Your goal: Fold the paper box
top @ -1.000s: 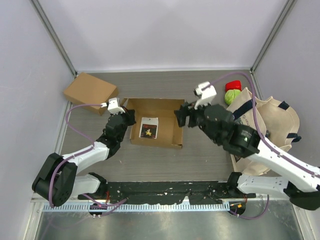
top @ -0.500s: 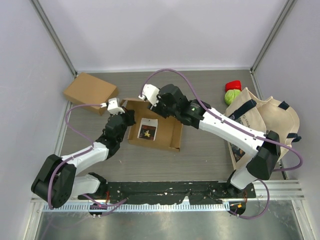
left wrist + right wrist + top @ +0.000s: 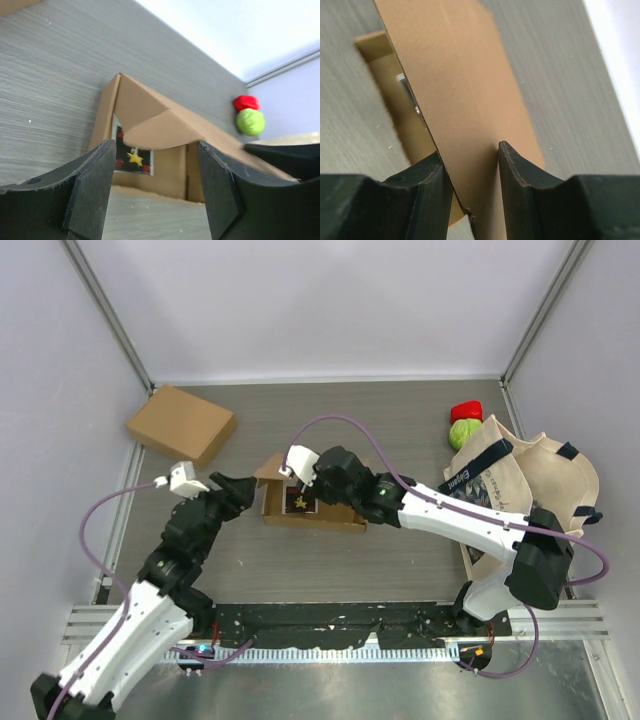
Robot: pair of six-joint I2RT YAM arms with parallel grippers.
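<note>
The brown paper box (image 3: 312, 512) lies in the middle of the table, with a star card inside it and its back lid tilted up over the opening. My right gripper (image 3: 315, 483) reaches over the box from the right. In the right wrist view it (image 3: 470, 150) is partly open around the raised lid panel (image 3: 455, 85), one finger on each side. My left gripper (image 3: 238, 488) hovers just left of the box, open and holding nothing. The left wrist view shows the box (image 3: 150, 120) beyond the spread gripper (image 3: 155, 147).
A closed cardboard box (image 3: 180, 425) sits at the back left. A red object (image 3: 465, 412) and a green one (image 3: 462, 432) lie at the back right, beside a cream tote bag (image 3: 530, 480) along the right side.
My left gripper has let go of the box's left side, opened and drawn back toward me. My right arm has swung across the box and brought its partly open gripper around the lid, which now tilts over the opening.
</note>
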